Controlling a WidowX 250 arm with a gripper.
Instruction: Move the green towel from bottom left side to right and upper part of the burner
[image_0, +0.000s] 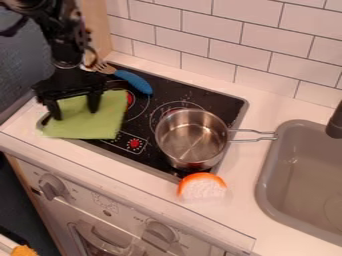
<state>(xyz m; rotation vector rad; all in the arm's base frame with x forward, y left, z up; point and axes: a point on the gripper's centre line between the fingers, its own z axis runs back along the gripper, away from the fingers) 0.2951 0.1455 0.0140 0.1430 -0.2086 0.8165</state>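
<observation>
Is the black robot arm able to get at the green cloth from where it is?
Probably yes: its open gripper hangs right at the green towel, nothing seems to lie on top of the cloth, and the pot stands off to one side.

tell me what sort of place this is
Most likely a toy or play kitchen: a black cooktop bears a metal pot, a grey sink is set in the counter at the right, and control knobs line the front below.
</observation>
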